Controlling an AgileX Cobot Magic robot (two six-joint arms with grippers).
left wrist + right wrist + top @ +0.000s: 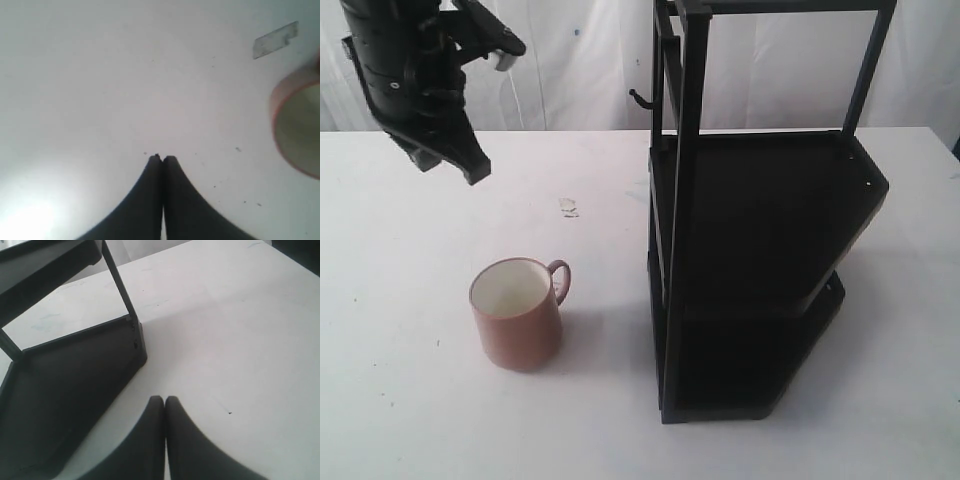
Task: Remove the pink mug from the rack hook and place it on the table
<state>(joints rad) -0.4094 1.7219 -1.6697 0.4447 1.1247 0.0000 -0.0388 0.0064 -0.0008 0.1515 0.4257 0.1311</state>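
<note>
The pink mug [517,314] stands upright on the white table [410,400], left of the rack [760,260], its handle toward the rack. The rack hook [640,99] juts bare from the rack's upright post. My left gripper [472,168] hangs shut and empty high above the table, up and left of the mug. In the left wrist view its fingertips [162,159] are pressed together over bare table, and the mug's rim [299,131] shows at the frame's edge. My right gripper [164,400] is shut and empty over the table beside the rack's shelf [75,385]. It does not show in the exterior view.
A scrap of tape [568,207] lies on the table behind the mug; it also shows as the tape piece [275,40] in the left wrist view. White curtains hang behind the table. The rack's slim post [119,282] rises near the right gripper.
</note>
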